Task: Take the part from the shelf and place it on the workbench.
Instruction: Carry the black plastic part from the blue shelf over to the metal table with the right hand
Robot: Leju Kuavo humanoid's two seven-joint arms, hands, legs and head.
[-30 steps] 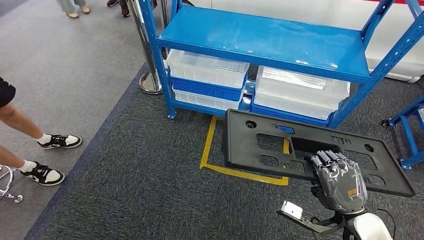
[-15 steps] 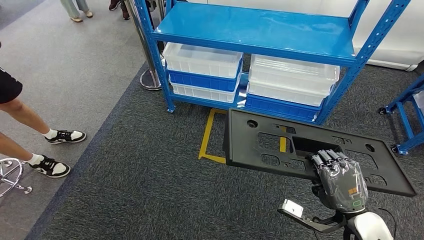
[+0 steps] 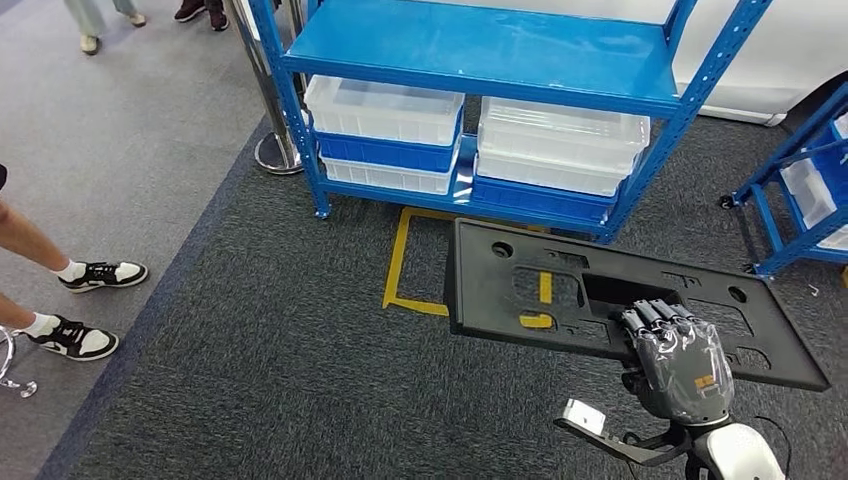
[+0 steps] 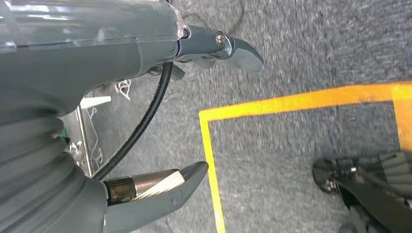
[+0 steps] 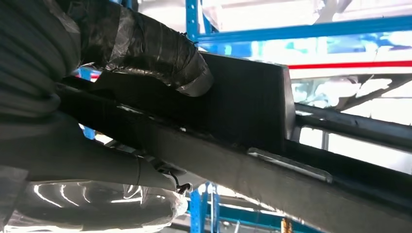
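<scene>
I'm mid-carry — my right hand has its fingers clamped on the black panel, clear of the blue shelf; left hand spread, empty. Next I need to find the table.

head view high, looking down, wrist views close

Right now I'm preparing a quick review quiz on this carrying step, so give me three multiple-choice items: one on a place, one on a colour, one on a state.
1. Where is the black panel?
A. On the blue shelf
B. Held over the carpet
C. Lying on the floor

2. What colour is the tape outline on the carpet?
A. Yellow
B. Red
C. White

3. What is the right hand doing?
A. Hanging free
B. Resting on a bin
C. Gripping the panel

Answers: 1 B, the panel floats in front of the blue shelf, above the carpet; 2 A, the outline is yellow; 3 C, its fingers curl over the panel's near edge.
</scene>
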